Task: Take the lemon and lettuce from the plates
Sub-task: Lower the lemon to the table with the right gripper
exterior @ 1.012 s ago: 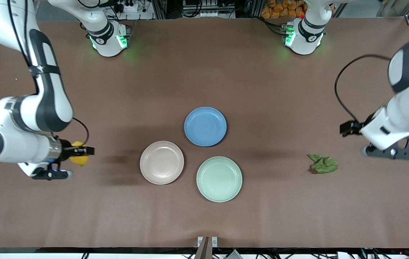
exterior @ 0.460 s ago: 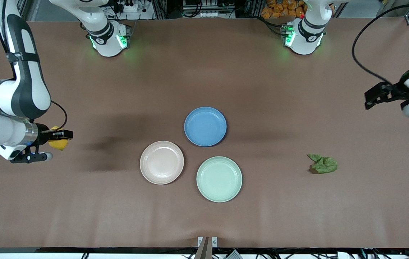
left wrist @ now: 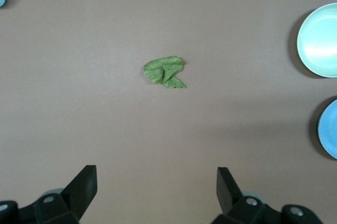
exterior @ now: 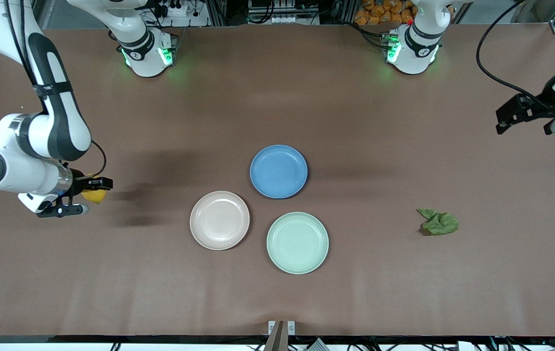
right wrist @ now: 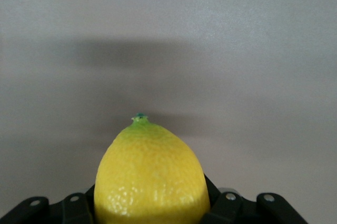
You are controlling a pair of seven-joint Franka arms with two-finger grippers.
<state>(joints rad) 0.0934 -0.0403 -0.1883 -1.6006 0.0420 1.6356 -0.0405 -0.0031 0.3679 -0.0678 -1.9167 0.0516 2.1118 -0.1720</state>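
Observation:
My right gripper is shut on the yellow lemon and holds it above the bare table at the right arm's end; the lemon shows in the lower middle of the right wrist view. The dark green lettuce lies crumpled on the table toward the left arm's end, also seen in the left wrist view. My left gripper is open and empty, up over the table's edge at the left arm's end. The beige-pink plate and the mint green plate are empty in the middle.
A blue plate sits empty, farther from the front camera than the other two plates. In the left wrist view the mint plate and the blue plate show at the frame's edge.
My right gripper, still holding the lemon, swung outward toward the table's end and then came slightly back inward. My left arm rose and drew away from the lettuce toward the table's edge.

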